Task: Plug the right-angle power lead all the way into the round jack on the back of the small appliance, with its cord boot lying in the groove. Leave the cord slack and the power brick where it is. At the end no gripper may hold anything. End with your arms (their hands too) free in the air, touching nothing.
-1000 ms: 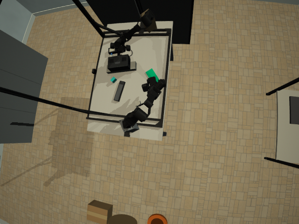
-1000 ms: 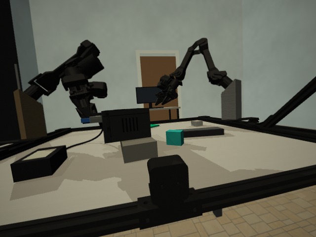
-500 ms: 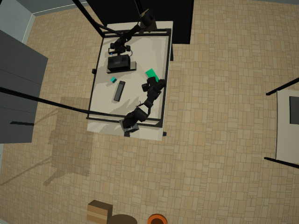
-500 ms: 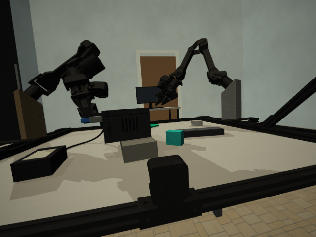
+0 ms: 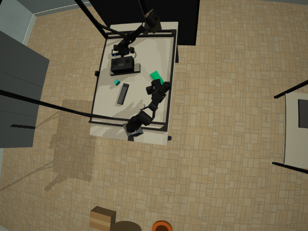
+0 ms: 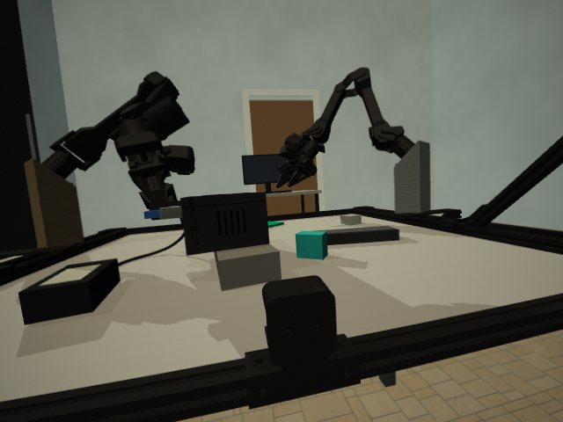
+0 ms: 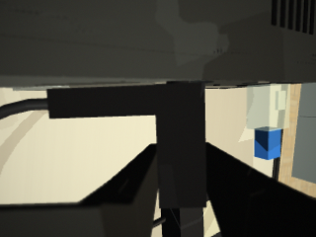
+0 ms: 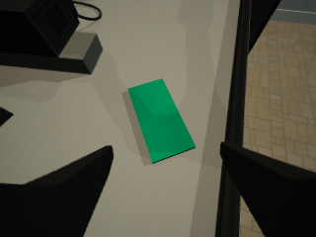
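Black right-angle plug is right up against the back of the small appliance, clamped in the left gripper. Can't tell if it's fully seated. Honestly, if it's short of home, letting go could leave it loose. A crooked push might shove the appliance, and a snagged finger could drag the cord. Can't see the groove, so the boot could be riding high. There's a black tray on the table and an orange bin on the floor; right gripper hangs open, nothing in it.

A teal cube near a long dark bar.
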Action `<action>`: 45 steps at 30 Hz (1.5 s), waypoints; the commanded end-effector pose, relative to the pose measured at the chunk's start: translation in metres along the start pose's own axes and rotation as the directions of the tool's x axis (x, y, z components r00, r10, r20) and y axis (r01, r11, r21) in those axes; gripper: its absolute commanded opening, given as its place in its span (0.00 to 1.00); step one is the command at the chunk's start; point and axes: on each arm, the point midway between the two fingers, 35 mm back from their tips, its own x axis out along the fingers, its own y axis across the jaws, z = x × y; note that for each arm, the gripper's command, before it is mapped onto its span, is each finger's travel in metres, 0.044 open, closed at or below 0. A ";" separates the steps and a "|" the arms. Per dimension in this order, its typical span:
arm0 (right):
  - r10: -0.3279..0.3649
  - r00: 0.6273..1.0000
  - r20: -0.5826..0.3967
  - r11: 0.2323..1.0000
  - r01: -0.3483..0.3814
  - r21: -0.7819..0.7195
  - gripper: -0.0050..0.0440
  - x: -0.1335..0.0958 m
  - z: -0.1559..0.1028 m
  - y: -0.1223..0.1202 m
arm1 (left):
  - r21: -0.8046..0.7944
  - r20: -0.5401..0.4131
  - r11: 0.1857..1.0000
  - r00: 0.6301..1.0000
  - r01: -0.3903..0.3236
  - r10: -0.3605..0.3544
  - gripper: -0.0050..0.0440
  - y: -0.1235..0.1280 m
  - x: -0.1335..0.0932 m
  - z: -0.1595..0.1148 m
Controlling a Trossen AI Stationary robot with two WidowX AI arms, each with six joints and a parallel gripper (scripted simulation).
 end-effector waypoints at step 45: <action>-0.002 1.000 -0.001 1.000 0.002 -0.003 0.92 0.000 0.000 0.000 | 0.000 0.000 1.000 1.000 0.001 -0.001 0.35 0.000 0.003 0.009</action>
